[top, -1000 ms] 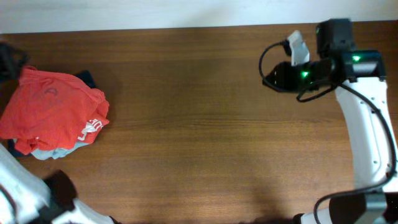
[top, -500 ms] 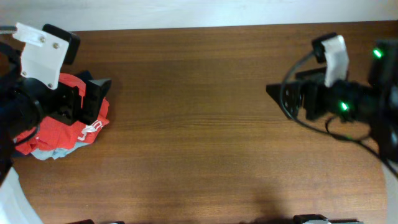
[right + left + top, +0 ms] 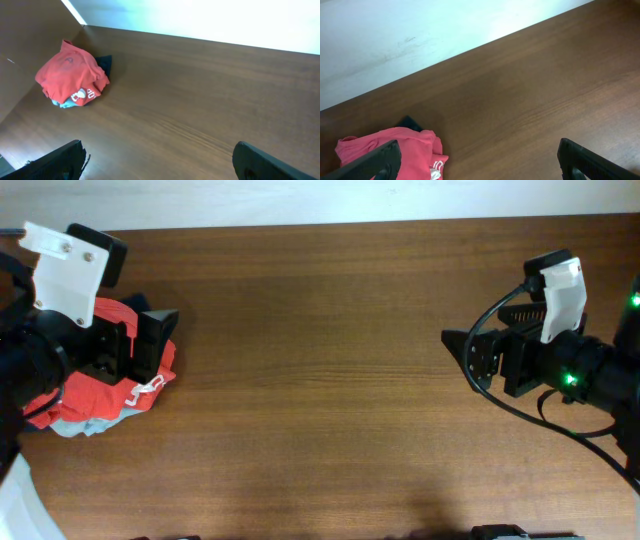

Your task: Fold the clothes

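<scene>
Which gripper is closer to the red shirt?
Left. The left gripper hangs over the red shirt's edge; the right gripper is far off at the table's other end.

L claw, R claw — spread wide.

From overhead, the left gripper and its wrist cover the middle of the orange-red shirt, and the white print at the shirt's edge is too small to read. Only a sliver of the pale blue garment and a corner of the navy garment show. The left wrist view cuts the shirt off at its bottom edge. Each wrist view shows only the ends of its own fingers. The right arm runs off the overhead view's right edge.
</scene>
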You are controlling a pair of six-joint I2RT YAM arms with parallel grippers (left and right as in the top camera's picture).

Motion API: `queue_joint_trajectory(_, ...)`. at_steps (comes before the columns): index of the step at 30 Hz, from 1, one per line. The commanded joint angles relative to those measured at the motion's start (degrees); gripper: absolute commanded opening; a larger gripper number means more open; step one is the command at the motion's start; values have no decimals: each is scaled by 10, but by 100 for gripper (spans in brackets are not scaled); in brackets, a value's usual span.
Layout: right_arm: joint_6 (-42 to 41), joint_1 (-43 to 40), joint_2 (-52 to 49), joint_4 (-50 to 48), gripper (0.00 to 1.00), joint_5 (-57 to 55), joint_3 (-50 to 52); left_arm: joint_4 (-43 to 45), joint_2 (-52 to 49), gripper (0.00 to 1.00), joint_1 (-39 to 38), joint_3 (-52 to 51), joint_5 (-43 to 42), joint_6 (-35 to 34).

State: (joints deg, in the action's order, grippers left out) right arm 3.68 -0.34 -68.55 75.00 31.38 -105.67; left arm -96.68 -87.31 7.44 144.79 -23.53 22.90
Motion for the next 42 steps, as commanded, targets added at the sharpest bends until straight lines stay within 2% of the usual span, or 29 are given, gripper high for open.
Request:
queue_joint_trajectory(1,6,0,2,-1,99,-6,-7,0,8,100,-3,-3,5,-7)
queue_joint_trajectory(12,4,0,-2,60,99,-6,-6,0,8,100,-3,-3,4,-7)
queue_joint_trajectory(25,4,-1,-10,56,99,-6,-6,0,8,100,-3,-3,5,-7)
queue_joint_trajectory(29,5,-1,-13,43,99,-37,-6,0,8,100,-3,-3,5,-8)
queue_joint_trajectory(32,27,0,-12,33,99,-36,-6,0,8,100,-3,-3,4,-7)
queue_joint_trajectory(36,88,0,-8,-20,99,-36,0,0,8,100,-3,-3,4,-7)
queue_joint_trajectory(42,111,0,70,-206,99,-41,101,0,8,100,-3,-3,5,-7)
